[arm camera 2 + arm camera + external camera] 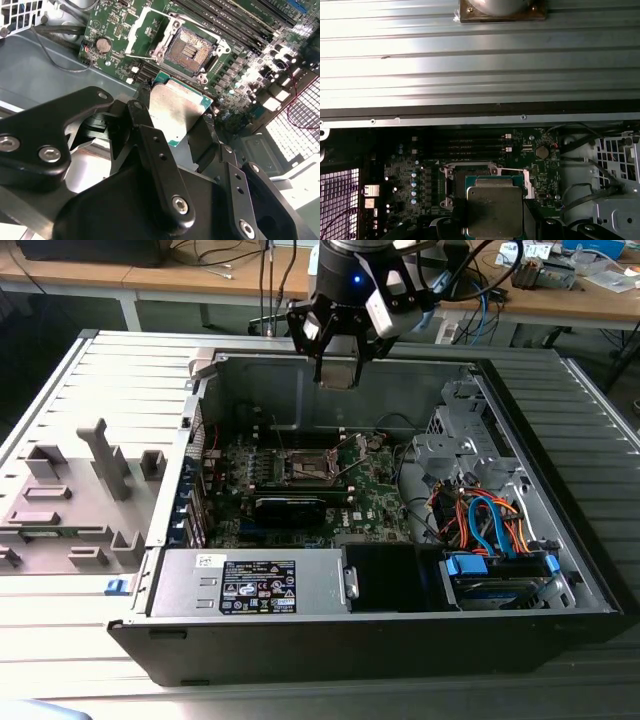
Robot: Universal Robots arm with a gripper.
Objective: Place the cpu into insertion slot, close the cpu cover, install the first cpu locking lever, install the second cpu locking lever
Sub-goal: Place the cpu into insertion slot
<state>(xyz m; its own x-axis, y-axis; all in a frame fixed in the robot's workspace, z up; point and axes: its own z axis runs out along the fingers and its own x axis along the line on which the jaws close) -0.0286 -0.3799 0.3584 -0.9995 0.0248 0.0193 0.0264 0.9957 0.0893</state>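
Over at nine o'clock from the open computer case [330, 645], as the exterior view has it, a grey plastic fixture block [70, 505] lies on the ribbed metal tabletop [130, 370]. Inside the case, the power supply [250, 585] sits at six o'clock of the green motherboard [375, 495]. Near the board's middle is the insertion slot [305, 468], with nothing in it. In the second wrist view the cpu cover [136, 32] stands swung back off the slot's dark pin field. At twelve o'clock from the slot, above the case's far wall, the arm [355, 280] hangs with its jaws clenched on the cpu [175, 112]. They pinch two opposite edges, and the silver-grey top faces the wrist camera. The chip is in the air, well apart from the slot. At four o'clock of the board, blue and orange cables [490, 525] run over a drive bay.
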